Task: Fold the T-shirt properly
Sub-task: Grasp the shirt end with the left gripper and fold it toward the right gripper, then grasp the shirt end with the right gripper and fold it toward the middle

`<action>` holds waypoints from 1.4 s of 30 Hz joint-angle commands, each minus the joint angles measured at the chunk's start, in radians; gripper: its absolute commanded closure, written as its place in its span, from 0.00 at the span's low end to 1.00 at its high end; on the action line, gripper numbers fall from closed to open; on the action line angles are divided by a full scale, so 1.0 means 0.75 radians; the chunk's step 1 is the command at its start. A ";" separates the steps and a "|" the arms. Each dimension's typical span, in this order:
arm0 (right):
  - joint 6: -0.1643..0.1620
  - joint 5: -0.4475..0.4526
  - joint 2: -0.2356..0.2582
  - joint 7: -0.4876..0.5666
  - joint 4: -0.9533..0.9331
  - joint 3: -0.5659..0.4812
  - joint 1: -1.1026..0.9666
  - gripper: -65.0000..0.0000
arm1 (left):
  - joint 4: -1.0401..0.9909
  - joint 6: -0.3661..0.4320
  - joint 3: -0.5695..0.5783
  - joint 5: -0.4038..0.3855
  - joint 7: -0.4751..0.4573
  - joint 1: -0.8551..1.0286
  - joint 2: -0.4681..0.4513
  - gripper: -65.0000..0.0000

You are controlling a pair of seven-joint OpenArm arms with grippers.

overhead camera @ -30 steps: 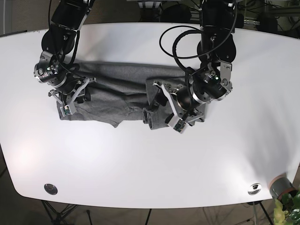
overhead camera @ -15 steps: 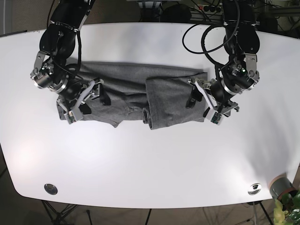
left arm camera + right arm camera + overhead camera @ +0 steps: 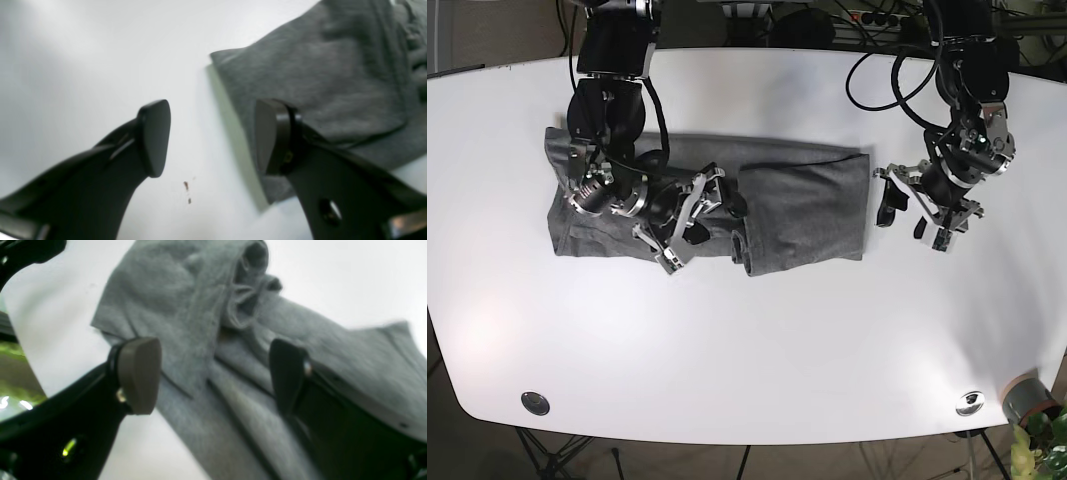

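Grey jersey T-shirt (image 3: 333, 76), soft, limp and light by judgement; a hemmed corner or edge is judged the best hold. Left wrist view: left gripper (image 3: 213, 136) is part open and empty, its fingers (image 3: 153, 136) astride the folded edge on the white desk (image 3: 83, 50). Right wrist view: right gripper (image 3: 213, 376) is parted and empty above bunched folds. Base view: the shirt is seen mid-desk, one end doubled over; bare desk surrounds it.
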 commanded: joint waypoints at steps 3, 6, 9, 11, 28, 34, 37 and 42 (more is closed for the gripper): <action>0.003 0.015 -0.046 0.031 -0.099 -0.098 0.089 0.26 | 0.019 -0.004 -0.024 -0.016 -0.030 0.004 -0.009 0.43; 0.001 0.009 -0.064 0.045 -0.172 -0.114 0.116 0.26 | 0.019 -0.004 -0.024 -0.016 -0.030 0.016 -0.009 0.43; 0.001 0.009 -0.064 0.109 -0.230 -0.122 0.124 0.26 | 0.021 -0.004 -0.030 -0.018 -0.032 0.036 -0.009 0.43; -0.012 0.009 -0.064 0.152 -0.262 -0.149 0.138 0.26 | 0.023 -0.004 -0.030 -0.022 -0.032 0.042 -0.009 0.43; -0.149 0.007 -0.001 0.219 -0.228 -0.167 0.175 0.26 | 0.021 -0.004 -0.030 -0.022 -0.032 0.045 -0.009 0.43; -0.149 0.007 0.005 0.232 -0.295 -0.167 0.175 0.26 | 0.021 -0.004 -0.028 -0.022 -0.032 0.042 -0.009 0.43; -0.149 0.007 0.005 0.279 -0.330 -0.167 0.169 0.26 | 0.021 -0.004 -0.024 -0.022 -0.032 0.042 -0.009 0.43; -0.149 0.011 0.001 0.291 -0.358 -0.176 0.163 0.26 | 0.019 -0.004 -0.022 -0.022 -0.032 0.042 -0.009 0.43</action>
